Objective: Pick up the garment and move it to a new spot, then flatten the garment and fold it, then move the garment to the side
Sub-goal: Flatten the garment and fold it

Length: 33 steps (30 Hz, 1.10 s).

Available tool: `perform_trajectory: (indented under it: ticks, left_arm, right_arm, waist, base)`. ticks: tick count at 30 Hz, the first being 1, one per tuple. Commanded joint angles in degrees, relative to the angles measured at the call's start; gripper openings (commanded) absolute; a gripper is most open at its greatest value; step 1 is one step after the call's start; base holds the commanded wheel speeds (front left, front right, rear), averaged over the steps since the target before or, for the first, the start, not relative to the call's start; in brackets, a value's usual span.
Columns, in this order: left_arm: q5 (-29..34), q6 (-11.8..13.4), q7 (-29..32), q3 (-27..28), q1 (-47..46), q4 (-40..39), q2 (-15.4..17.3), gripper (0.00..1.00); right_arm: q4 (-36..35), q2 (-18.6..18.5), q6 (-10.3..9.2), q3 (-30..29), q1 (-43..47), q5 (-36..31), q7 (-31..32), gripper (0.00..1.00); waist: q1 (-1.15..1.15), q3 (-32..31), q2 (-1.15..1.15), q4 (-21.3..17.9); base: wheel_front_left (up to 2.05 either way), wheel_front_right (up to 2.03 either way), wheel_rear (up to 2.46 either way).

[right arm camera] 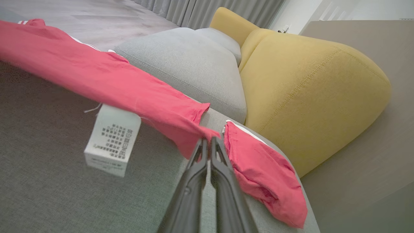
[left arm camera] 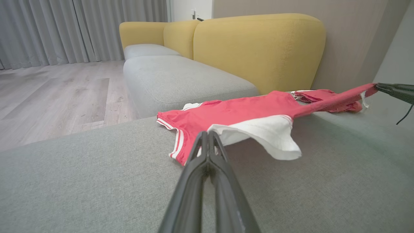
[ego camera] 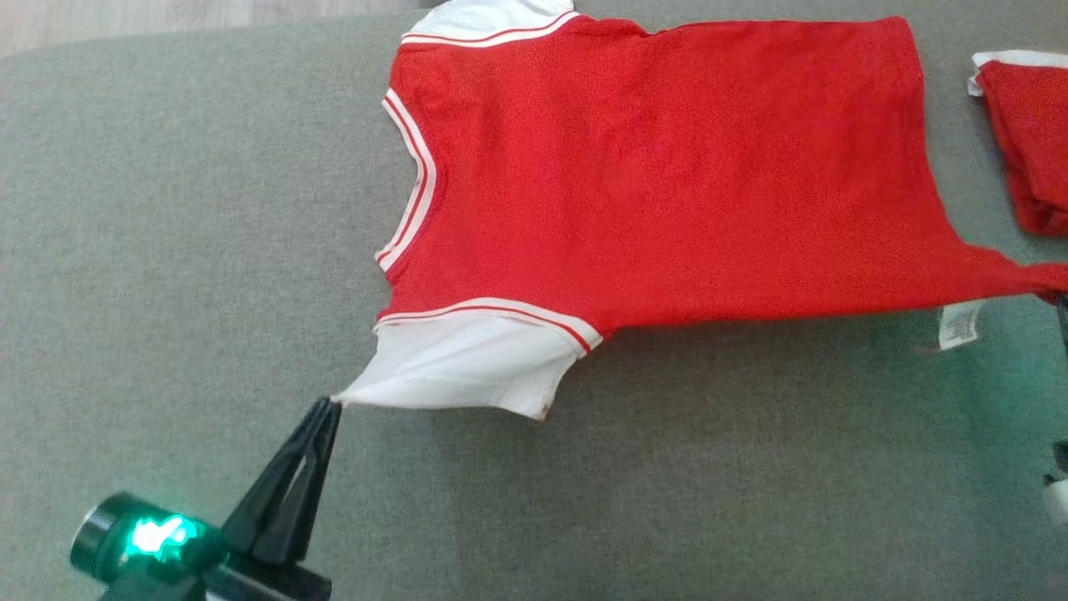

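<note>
The garment (ego camera: 651, 167) is a red T-shirt with white sleeves and striped trim, spread across a grey cushion (ego camera: 167, 250) with its collar to the left. My left gripper (ego camera: 332, 405) is shut on the tip of the near white sleeve (ego camera: 467, 367), pulling it to a point. In the left wrist view the left gripper (left arm camera: 207, 133) pinches that sleeve's edge, and the garment (left arm camera: 239, 110) hangs slightly above the cushion. My right gripper (right arm camera: 208, 139) is shut on the garment's (right arm camera: 97, 77) hem corner, stretched taut, with a white care label (right arm camera: 113, 139) dangling below.
A second folded red garment (ego camera: 1030, 142) lies at the cushion's right end, close to my right gripper. A yellow sofa back (left arm camera: 258, 48) and more grey cushions (left arm camera: 174, 81) stand beyond. Wooden floor (left arm camera: 55, 94) lies past the far edge.
</note>
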Motion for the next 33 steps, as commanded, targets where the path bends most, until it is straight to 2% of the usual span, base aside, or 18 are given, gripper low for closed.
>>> perform_trajectory:
  ticks: [1, 6, 17, 24, 29, 30, 31, 33]
  left_arm:
    - [0.0, -0.2, 0.1, 2.3, -3.2, -1.6, 1.5, 0.00]
    - [-0.3, -2.6, 1.7, 1.7, -10.3, 1.9, -0.4, 0.00]
    - [-0.6, -8.4, 4.8, 2.5, -31.8, 16.1, -4.5, 0.00]
    - [-1.3, -11.3, 6.1, 2.5, -42.8, 25.6, -7.3, 0.00]
    - [-0.4, -12.7, 4.4, 2.0, -48.5, 32.2, -8.9, 0.00]
    - [-0.3, -13.0, 3.9, 1.9, -49.2, 33.3, -9.2, 0.35]
    - [-0.4, -13.1, 3.3, 2.0, -49.7, 34.3, -9.7, 1.00]
    - [-0.6, -12.8, 2.1, 2.5, -50.3, 36.1, -10.6, 1.00]
  right_arm:
    - [-1.1, -1.7, -0.04, 0.4, -1.0, -0.2, -0.1, 0.00]
    - [2.9, -1.3, -0.04, 3.6, -5.8, 0.4, 1.4, 0.00]
    - [12.0, -2.1, -0.04, 10.1, -19.0, 1.3, 4.5, 0.00]
    - [17.2, -2.5, -0.04, 12.3, -27.0, 1.8, 3.7, 0.00]
    - [23.3, -2.2, -0.04, 15.1, -34.1, 2.0, 1.5, 0.00]
    - [24.4, -2.0, -0.04, 15.4, -35.1, 2.0, 1.1, 0.24]
    - [25.2, -1.6, -0.04, 15.6, -36.1, 2.0, 0.8, 1.00]
    - [26.3, -0.9, -0.04, 16.0, -37.4, 2.0, 0.2, 1.00]
  waist:
    - [0.00, 0.2, 0.00, -0.1]
    - [0.00, 1.5, 0.00, -0.8]
    - [0.00, 5.2, 0.00, -1.7]
    - [0.00, 8.2, 0.00, -2.5]
    - [0.00, 11.0, 0.00, -3.3]
    - [0.00, 11.3, 0.00, -3.4]
    - [0.00, 11.6, 0.00, -3.5]
    - [0.00, 11.9, 0.00, -3.6]
  base:
    - [0.00, 0.00, 0.00]
    - [0.00, 0.00, 0.00]
    - [0.00, 0.00, 0.00]
    - [0.00, 0.00, 0.00]
    - [0.00, 0.00, 0.00]
    - [0.00, 0.00, 0.00]
    - [0.00, 0.00, 0.00]
    - [0.00, 0.00, 0.00]
